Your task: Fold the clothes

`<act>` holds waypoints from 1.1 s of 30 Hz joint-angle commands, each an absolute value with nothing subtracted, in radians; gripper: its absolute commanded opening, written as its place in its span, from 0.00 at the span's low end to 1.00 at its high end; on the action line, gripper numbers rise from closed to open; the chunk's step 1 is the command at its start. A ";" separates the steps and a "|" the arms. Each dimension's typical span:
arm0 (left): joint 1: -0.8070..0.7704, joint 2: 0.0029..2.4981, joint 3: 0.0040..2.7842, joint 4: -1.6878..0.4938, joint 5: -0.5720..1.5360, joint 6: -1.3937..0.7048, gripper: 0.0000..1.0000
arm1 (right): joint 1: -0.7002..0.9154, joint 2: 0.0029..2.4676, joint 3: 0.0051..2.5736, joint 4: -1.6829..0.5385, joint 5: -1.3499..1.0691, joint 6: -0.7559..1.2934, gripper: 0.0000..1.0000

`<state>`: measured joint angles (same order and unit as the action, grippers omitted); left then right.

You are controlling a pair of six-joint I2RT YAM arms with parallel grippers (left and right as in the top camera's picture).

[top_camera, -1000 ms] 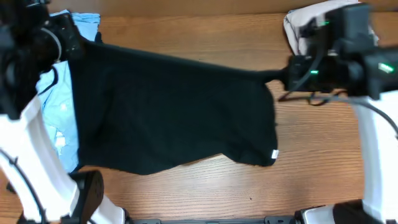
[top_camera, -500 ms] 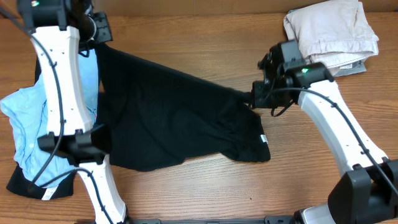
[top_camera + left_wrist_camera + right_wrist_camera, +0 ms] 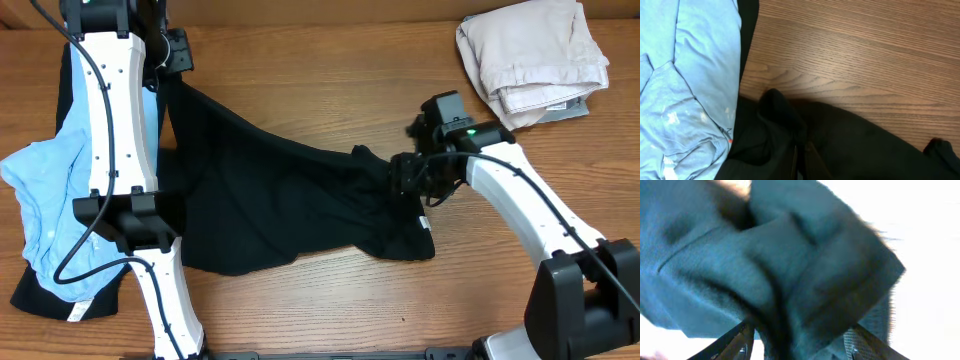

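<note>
Limp black garment [image 3: 270,200] sagging over wood-grain bench [image 3: 330,70], left fingers [image 3: 172,78] pinching a corner, right fingers [image 3: 398,172] open at bunched edge (white tag [image 3: 424,224] just below), folded beige pile [image 3: 530,50] apart.

Spread garment [image 3: 270,200] lay mid-table [image 3: 330,80]; crumpled garment [image 3: 40,200] just beside it on the left; folded pile [image 3: 530,50] well apart, far right corner.

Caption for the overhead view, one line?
Left gripper pinches one end of the black garment, right gripper open at the other; light blue garment left, beige pile upper right.
</note>
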<state>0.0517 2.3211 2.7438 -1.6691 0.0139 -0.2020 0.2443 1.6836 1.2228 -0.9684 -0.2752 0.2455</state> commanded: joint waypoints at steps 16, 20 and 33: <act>0.044 2.323 2.750 -1.668 -0.003 -0.179 0.04 | 0.181 1.734 1.163 -0.860 -0.225 0.414 0.69; 0.044 2.323 2.750 -1.670 -0.003 -0.179 0.04 | 0.181 1.793 1.143 -0.802 -0.218 0.421 0.67; 0.044 2.323 2.750 -1.675 -0.007 -0.179 0.04 | 0.181 1.831 1.095 -0.684 -0.173 0.447 0.60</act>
